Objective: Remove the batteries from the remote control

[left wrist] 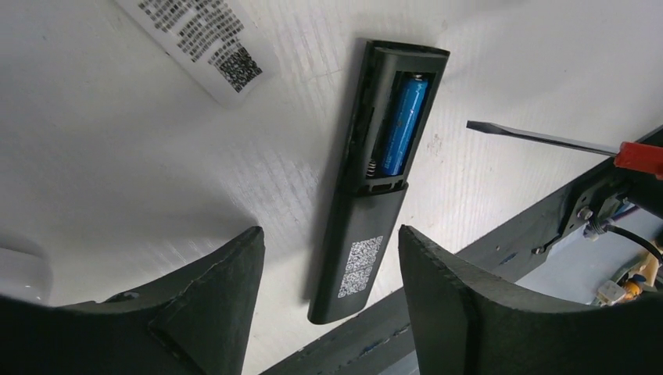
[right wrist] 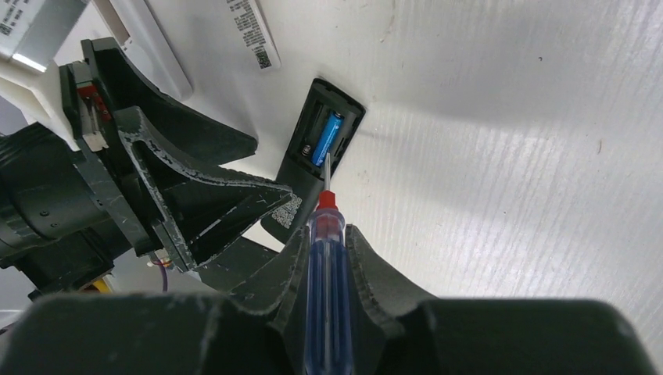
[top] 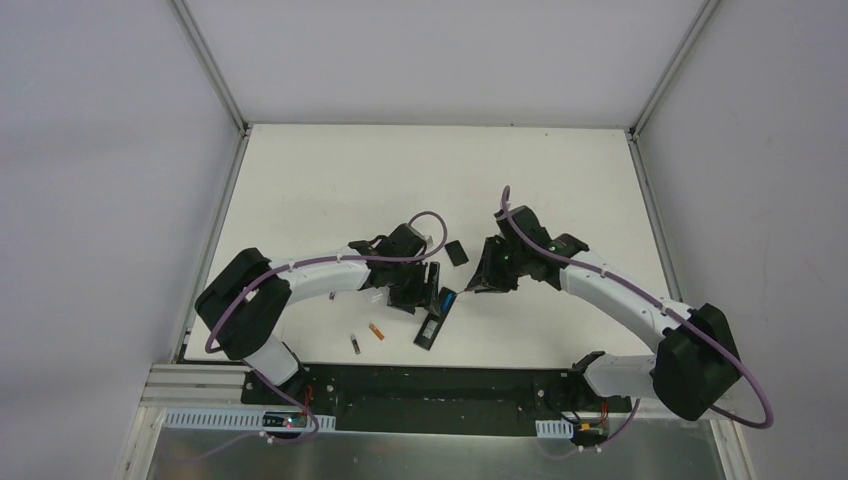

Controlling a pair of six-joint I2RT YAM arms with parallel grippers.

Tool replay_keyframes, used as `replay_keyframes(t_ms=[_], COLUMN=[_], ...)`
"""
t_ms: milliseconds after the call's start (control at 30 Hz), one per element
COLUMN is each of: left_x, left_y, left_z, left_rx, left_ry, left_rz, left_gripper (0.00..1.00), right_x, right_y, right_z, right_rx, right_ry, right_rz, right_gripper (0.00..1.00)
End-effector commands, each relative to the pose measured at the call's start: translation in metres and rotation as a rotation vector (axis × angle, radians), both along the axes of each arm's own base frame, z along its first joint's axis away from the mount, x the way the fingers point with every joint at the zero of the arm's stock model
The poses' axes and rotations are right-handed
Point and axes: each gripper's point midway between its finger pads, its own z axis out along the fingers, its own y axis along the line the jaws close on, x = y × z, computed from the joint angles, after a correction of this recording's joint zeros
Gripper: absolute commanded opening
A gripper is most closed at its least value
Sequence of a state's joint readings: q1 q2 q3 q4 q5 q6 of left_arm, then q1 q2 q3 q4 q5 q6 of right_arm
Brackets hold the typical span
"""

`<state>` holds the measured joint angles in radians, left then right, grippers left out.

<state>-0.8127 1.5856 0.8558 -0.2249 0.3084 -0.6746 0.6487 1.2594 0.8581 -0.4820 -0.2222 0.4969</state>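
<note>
Top view: the remote control (top: 432, 325) lies at lower centre, between both arms.

Left wrist view: the left gripper (left wrist: 330, 234) stands open and empty, with one jaw on each side of the remote. The blue battery (left wrist: 404, 125) lies lengthwise further up.

Right wrist view: the right gripper (right wrist: 326, 233) clamps the screwdriver (right wrist: 324, 297), whose tip points across the battery's axis.

Your remote control (top: 431, 322) is a slim black bar lying back-up on the table (top: 330, 190). Its battery bay (left wrist: 367, 117) is open at the far end, and a white code sticker (left wrist: 360, 266) sits on the near half. One blue battery (left wrist: 404, 125) lies lengthwise in one slot of the bay; the slot beside it shows a bare spring (left wrist: 374, 166). Left of the remote and apart from it, an orange battery (top: 377, 331) and a dark battery (top: 354, 344) lie loose, near each other.
</note>
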Motion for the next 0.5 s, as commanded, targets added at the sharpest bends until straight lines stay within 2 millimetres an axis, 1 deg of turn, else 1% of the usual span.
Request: replay_keyframes(t_ms=[0, 100, 267, 467], left_x=[0.000, -0.003, -0.006, -0.007], left_y=[0.007, 0.008, 0.010, 0.006], left_z=[-0.010, -0.011, -0.015, -0.018], left_rx=[0.065, 0.072, 0.100, 0.105], left_ry=[0.002, 0.004, 0.010, 0.021], left_rz=[0.020, 0.004, -0.010, -0.014], left_gripper=[0.59, 0.51, 0.49, 0.42], right_x=[0.009, 0.008, 0.007, 0.006], right_y=[0.010, 0.015, 0.021, 0.021], right_z=[0.007, 0.004, -0.001, -0.006], right_rx=[0.000, -0.005, 0.000, -0.017], right_ry=[-0.014, 0.000, 0.014, 0.025], right_rz=[0.004, 0.016, 0.031, 0.033], right_gripper=[0.00, 0.00, 0.00, 0.00])
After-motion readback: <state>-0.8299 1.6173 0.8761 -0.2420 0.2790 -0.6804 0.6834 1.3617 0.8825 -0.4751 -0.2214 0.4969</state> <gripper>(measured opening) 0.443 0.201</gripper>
